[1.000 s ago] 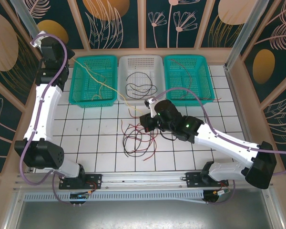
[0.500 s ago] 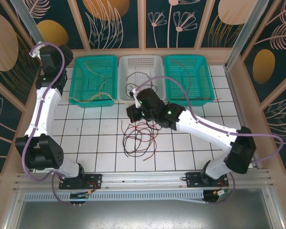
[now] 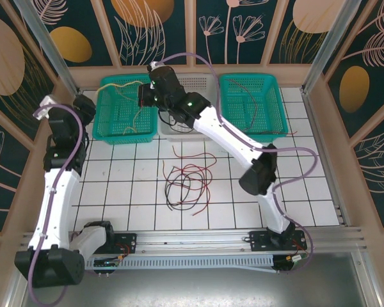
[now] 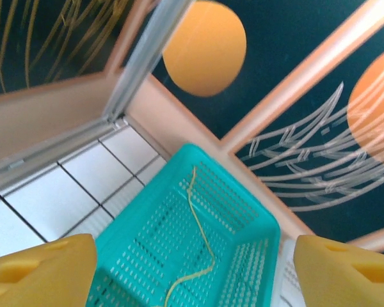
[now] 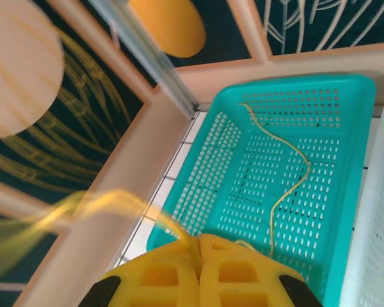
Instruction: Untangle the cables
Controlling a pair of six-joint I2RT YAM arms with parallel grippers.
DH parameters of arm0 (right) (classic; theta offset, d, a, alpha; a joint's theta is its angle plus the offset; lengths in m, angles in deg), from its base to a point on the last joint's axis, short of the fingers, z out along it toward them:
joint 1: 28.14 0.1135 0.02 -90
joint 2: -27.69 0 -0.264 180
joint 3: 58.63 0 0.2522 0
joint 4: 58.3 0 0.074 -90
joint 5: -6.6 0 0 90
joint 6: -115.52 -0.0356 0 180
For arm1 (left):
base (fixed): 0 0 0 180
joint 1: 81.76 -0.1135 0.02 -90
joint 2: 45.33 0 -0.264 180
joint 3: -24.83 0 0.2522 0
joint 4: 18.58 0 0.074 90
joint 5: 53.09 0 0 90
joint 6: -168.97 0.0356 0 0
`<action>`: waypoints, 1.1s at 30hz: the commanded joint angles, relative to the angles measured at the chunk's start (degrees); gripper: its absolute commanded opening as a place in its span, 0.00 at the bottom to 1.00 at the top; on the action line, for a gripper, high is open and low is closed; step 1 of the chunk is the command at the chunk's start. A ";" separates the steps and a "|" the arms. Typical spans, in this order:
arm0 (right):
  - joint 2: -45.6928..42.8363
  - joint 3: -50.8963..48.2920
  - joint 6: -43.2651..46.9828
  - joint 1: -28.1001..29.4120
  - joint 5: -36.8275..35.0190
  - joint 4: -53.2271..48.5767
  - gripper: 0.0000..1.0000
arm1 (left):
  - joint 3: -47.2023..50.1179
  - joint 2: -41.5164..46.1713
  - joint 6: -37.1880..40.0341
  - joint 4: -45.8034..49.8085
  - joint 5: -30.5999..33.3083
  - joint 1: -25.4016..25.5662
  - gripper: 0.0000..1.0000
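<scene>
Pinching a thin yellow cable [image 5: 288,185] between pressed-together fingers, your right hand [image 5: 198,246] hangs over the far-left teal plastic mesh basket [image 3: 109,131], across which the cable runs widthwise. Your left hand [image 4: 192,268], spread, hovers just beside. The tangle of thin red and black cables [image 3: 189,185] lies nearer you on the white tiled table [image 3: 115,192], inside patterned walls.

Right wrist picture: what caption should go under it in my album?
Shut right pincer holding a yellow cable over the teal basket.

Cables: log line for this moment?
left end effector open | right end effector shut on thin yellow cable above left teal plastic basket | red, black cables tangled on tiled table
</scene>
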 commanded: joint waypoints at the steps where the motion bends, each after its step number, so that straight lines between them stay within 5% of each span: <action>1: 4.42 1.32 -8.23 -2.40 -1.19 -2.44 0.00 | 5.91 2.69 -0.14 2.76 -4.45 -0.01 0.80; 4: 3.64 -6.76 -12.67 -4.53 3.65 6.16 0.00 | 7.80 4.33 2.81 3.91 -1.67 0.04 0.99; 9: 5.10 -7.78 -13.53 -5.33 4.72 9.70 0.00 | 4.89 1.71 3.70 3.73 -7.18 0.00 0.99; 13: 6.35 -5.67 -13.38 -5.34 4.71 6.33 0.00 | -2.11 -1.69 1.32 6.01 -3.80 -0.05 0.99; 25: 0.87 -16.18 -14.03 -4.47 2.57 4.92 0.00 | -25.71 -11.98 -14.70 -0.36 -9.84 -0.10 0.99; 28: -0.20 -17.87 -14.87 -4.47 3.26 5.95 0.00 | -23.89 -11.94 -24.44 -9.49 -17.44 -0.67 0.99; 30: -0.33 -17.80 -14.92 -4.47 3.03 5.13 0.00 | -15.99 -12.47 -38.93 -33.44 -30.42 -2.72 0.96; 32: -0.94 -18.32 -15.66 -4.92 0.97 2.95 0.00 | -11.04 -14.66 -51.65 -54.17 -34.50 -4.64 0.87; 33: -2.11 -20.11 -16.30 -5.50 0.44 2.72 0.00 | -10.80 -15.67 -54.96 -56.46 -34.76 -6.34 0.83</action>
